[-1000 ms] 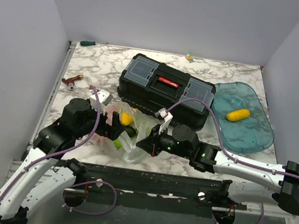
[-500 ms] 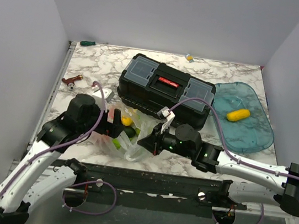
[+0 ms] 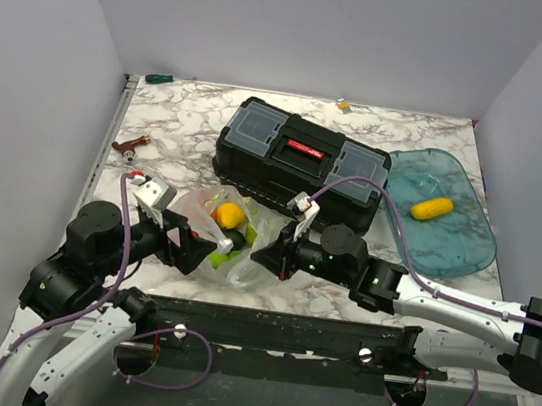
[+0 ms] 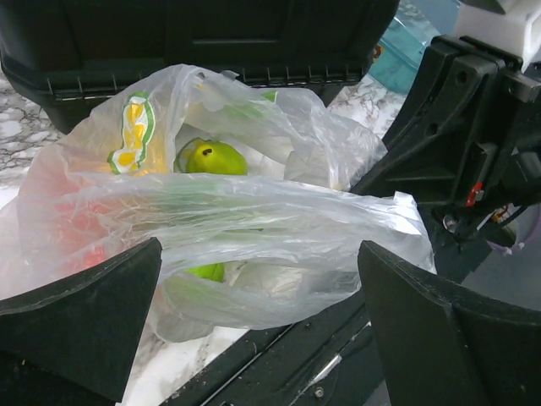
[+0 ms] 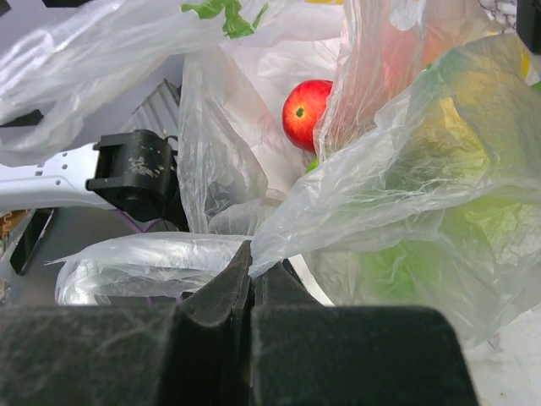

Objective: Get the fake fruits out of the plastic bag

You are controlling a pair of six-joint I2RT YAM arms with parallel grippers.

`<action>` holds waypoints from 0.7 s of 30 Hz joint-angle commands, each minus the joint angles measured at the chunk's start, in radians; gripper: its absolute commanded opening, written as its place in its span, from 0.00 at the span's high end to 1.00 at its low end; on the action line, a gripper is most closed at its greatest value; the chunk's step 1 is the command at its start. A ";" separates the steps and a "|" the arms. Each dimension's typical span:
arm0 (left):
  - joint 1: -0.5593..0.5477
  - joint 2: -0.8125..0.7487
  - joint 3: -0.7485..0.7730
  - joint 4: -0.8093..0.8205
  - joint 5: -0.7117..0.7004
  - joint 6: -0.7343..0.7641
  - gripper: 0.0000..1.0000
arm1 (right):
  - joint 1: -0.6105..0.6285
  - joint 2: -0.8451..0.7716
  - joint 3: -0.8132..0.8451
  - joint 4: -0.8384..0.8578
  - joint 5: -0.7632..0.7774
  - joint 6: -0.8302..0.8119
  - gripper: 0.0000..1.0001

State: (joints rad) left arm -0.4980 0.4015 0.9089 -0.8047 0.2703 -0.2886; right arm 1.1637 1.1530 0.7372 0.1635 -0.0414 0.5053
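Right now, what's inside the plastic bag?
A green fruit, a red apple and an orange fruit show through the plastic bag. Crumpled film hides anything underneath.

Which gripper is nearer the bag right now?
Right. The right gripper is shut on the film at the right edge of the bag. The left gripper is open at the bag's left side, gripping nothing.

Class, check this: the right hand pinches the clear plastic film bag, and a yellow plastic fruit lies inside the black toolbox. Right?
No. The top view shows the yellow plastic fruit lying in the translucent blue tray, not the black toolbox. The rest holds.
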 commanded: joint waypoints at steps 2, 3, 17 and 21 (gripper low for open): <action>-0.025 -0.063 0.016 0.026 -0.041 0.080 0.01 | -0.005 -0.039 -0.001 0.007 0.014 -0.021 0.99; -0.025 -0.083 0.009 0.031 -0.047 0.109 0.01 | -0.006 -0.040 0.004 0.007 0.012 -0.021 0.99; -0.030 -0.001 -0.146 0.171 -0.346 0.227 0.01 | -0.011 0.002 0.015 0.047 -0.018 -0.011 0.99; -0.030 0.051 -0.146 0.282 -0.401 0.112 0.01 | -0.011 0.003 0.010 0.037 -0.026 -0.003 0.99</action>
State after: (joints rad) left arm -0.5255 0.4137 0.7605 -0.6788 0.0154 -0.0685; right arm 1.1564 1.1515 0.7372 0.1753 -0.0444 0.4973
